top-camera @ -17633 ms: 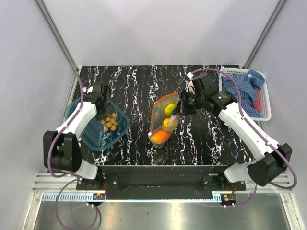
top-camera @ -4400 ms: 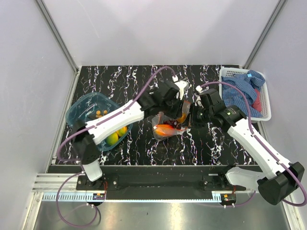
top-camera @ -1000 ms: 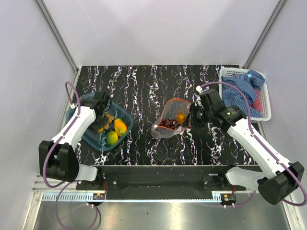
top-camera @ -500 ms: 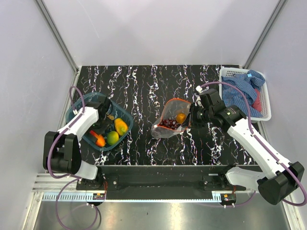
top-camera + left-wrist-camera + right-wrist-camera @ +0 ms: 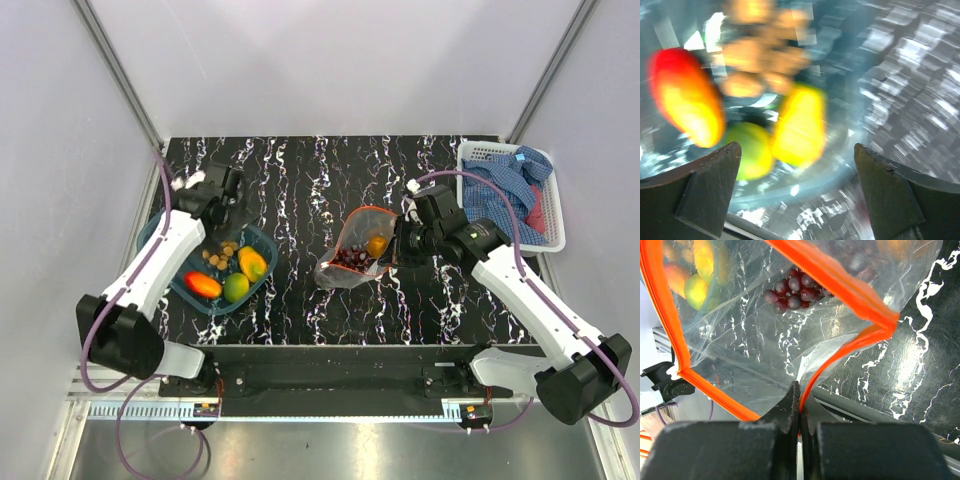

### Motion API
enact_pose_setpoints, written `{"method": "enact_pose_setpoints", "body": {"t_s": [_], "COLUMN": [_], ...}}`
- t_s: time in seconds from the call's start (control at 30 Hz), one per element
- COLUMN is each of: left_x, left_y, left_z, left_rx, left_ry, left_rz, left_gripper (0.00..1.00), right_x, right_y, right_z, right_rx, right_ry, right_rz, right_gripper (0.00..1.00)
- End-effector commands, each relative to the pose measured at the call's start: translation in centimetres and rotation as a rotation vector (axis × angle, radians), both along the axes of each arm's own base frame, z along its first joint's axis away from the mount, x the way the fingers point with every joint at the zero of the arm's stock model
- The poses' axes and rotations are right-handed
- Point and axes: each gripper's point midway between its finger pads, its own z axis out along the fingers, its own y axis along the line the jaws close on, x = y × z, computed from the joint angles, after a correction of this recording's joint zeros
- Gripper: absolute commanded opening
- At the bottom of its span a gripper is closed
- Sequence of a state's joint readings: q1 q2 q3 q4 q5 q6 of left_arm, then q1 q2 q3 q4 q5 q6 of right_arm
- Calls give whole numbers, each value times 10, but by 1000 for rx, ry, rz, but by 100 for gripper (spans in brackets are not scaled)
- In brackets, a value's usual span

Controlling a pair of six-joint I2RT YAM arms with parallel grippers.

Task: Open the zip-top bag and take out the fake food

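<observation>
The zip-top bag (image 5: 352, 252) lies open mid-table, its orange-red strip spread wide. My right gripper (image 5: 394, 246) is shut on the strip at the bag's right edge (image 5: 805, 392). Dark purple grapes (image 5: 792, 290) and an orange (image 5: 377, 245) are inside the bag. My left gripper (image 5: 232, 192) hangs open and empty over the far edge of the blue tub (image 5: 160, 232). The tub holds a red-orange fruit (image 5: 687, 97), a green one (image 5: 752, 155), a yellow one (image 5: 800, 125) and tan balls (image 5: 760, 55), all blurred in the left wrist view.
A white basket (image 5: 553, 235) with a blue checked cloth (image 5: 505, 185) stands at the back right corner. Grey walls close in the table on three sides, and the tub sits close to the left wall.
My left gripper opened and let a red-orange fruit drop into the tub, then rose and swung toward the tub's far edge. The right gripper moved a little down and across, and the bag changed shape as fruit came out.
</observation>
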State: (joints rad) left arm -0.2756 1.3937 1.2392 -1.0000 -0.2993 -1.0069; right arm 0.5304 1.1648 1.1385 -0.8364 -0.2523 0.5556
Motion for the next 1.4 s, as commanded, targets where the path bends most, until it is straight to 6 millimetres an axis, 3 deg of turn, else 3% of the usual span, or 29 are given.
{"method": "enact_pose_setpoints", "body": {"t_s": [0.0,0.07,0.13,0.17,0.27,0.33,0.47,0.63,0.73,0.77,0.93,1.2,1.37], "left_x": [27,34,24,18,-14,-25,-47,-41,-45,-45,-40,-33,-37], "left_y": [-82,-123,-173,-185,-236,-252,-280,-274,-286,-290,-302,-309,-309], "left_z": [85,121,163,179,208,219,209,181,159,160,107,53,23], "left_rx": [-136,-181,-240,-255,-330,-318,-292,-175,-131,-124,-64,-17,-25], "left_ry": [-298,-457,-642,-711,-838,-878,-847,-737,-654,-648,-462,-304,-196], "left_rz": [-338,-521,-736,-792,-1027,-1134,-1266,-1218,-1286,-1299,-1351,-1356,-1340], "left_gripper": [93,87,82,80,75,71,61,50,47,46,36,29,30], "right_x": [5,5,6,5,6,8,8,3,-2,-4,-6,-15,-15], "right_y": [4,4,5,7,14,20,36,48,48,49,41,26,30], "right_z": [10,10,12,14,24,29,49,75,69,66,58,43,41], "right_rx": [13,13,16,24,47,68,139,236,247,248,221,162,157], "right_ry": [-28,-28,-34,-34,-46,-45,-45,-83,-62,-49,-46,-22,-13], "right_rz": [13,13,16,26,69,93,151,204,209,210,172,141,185], "right_gripper": [0,0,0,0,0,0,0,0,0,0,0,0,0]}}
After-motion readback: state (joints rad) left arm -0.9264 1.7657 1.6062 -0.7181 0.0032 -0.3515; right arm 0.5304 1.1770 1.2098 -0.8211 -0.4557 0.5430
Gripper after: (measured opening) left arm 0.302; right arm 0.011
